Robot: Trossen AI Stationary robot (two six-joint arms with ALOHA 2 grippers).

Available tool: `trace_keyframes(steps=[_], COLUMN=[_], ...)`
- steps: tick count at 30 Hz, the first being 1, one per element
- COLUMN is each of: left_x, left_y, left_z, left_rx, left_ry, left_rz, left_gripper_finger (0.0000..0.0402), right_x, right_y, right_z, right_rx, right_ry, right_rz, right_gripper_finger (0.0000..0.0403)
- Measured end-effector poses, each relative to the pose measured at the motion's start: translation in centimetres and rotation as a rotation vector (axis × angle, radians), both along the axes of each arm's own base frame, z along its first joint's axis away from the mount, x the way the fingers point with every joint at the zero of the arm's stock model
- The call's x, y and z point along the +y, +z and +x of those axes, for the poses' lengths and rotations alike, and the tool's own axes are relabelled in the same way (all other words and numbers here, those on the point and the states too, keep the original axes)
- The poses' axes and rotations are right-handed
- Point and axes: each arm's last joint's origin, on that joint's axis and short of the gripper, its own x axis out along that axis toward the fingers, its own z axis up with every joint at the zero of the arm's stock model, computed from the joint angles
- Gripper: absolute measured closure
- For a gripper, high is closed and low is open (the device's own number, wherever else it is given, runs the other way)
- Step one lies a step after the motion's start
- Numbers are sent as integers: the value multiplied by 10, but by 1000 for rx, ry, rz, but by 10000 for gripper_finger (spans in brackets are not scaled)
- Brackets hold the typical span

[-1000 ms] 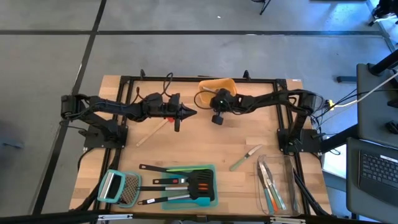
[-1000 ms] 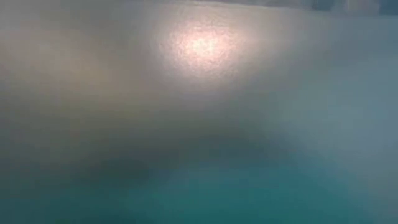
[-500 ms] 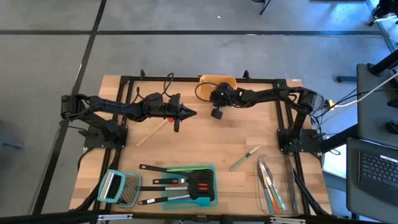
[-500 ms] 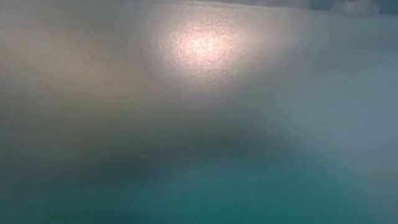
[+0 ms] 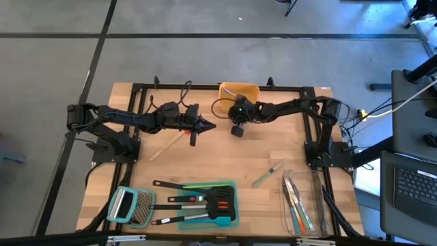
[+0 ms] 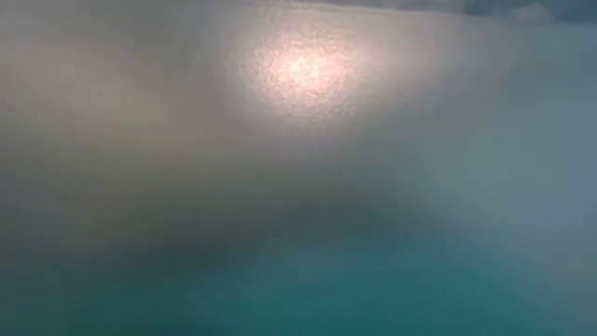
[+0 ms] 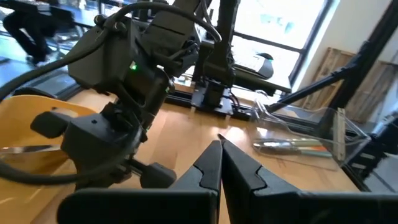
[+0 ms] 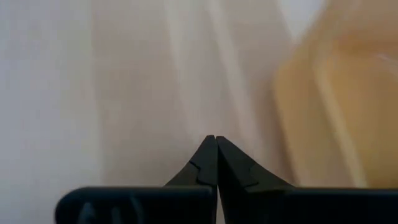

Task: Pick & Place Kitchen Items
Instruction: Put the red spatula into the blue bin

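Hands left point(image 5: 210, 124) and right point(image 5: 235, 130), both closed, hover mid-table.

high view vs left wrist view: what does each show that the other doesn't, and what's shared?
High view only: the teal tray of turners, the grater, a green-handled knife loose on the table, and the left gripper from above.

Left wrist view only: the left gripper's fingers pressed shut, seen close, and the room's windows.

Both: the orange container, the clear container with utensils, and the right arm's wrist.
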Motion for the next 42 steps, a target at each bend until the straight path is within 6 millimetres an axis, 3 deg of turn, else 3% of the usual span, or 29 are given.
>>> trace_keyframes(steps=[6, 14, 20, 30, 42], left_x=[-1, -3, -8, -16, -37], left_y=[-3, -6, -6, 10, -4], left_z=[-2, -11, -26, -65, -97], left_rx=[53, 169, 307, 412, 708], left_ry=[-21, 67, 190, 276, 339], left_rz=[-25, -51, -111, -186, -289], left_gripper_finger=[400, 400, 398, 398, 398], right_x=[21, 46, 60, 65, 61], right_y=[6, 42, 64, 71, 76], right_z=[12, 43, 55, 57, 64], right_rx=[2, 21, 36, 81, 5], right_ry=[78, 208, 331, 423, 426], right_rz=[24, -4, 20, -81, -139], right_gripper_finger=[403, 403, 403, 403, 401])
